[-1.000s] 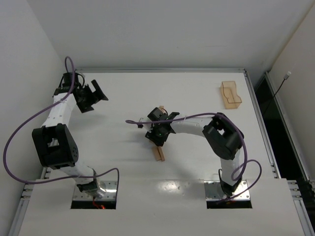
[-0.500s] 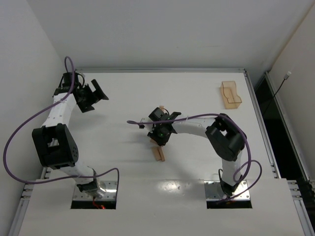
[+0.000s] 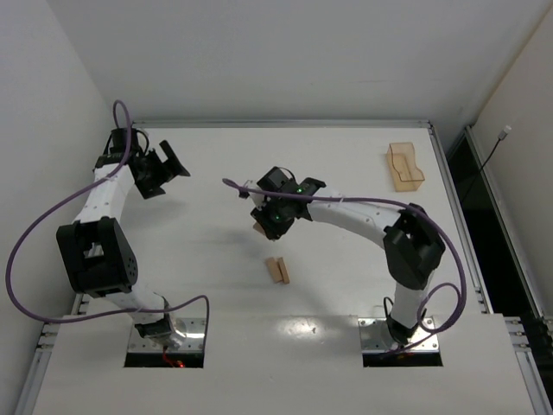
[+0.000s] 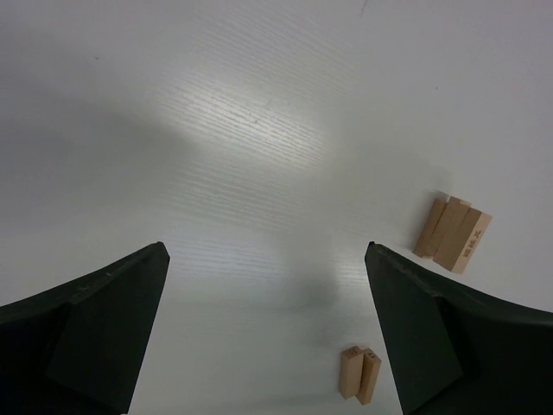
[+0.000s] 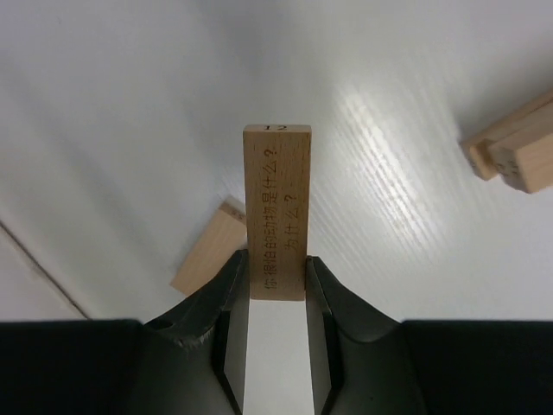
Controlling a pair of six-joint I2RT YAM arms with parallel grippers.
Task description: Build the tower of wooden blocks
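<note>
My right gripper is shut on a wood block, a tan plank printed with characters that sticks out past the fingertips. In the top view this gripper hangs over the table's middle. Below it another plank lies flat. The tower is a low cluster of planks side by side, farther from the arm bases; it also shows in the right wrist view and the left wrist view. Two more planks lie together. My left gripper is open at the far left, its jaws holding nothing.
A translucent orange-tan tray stands at the far right. The table's raised metal edge runs along the back, with walls close on the left and right.
My right gripper closed on the printed plank and lifted it off the table. The left arm has not moved.
</note>
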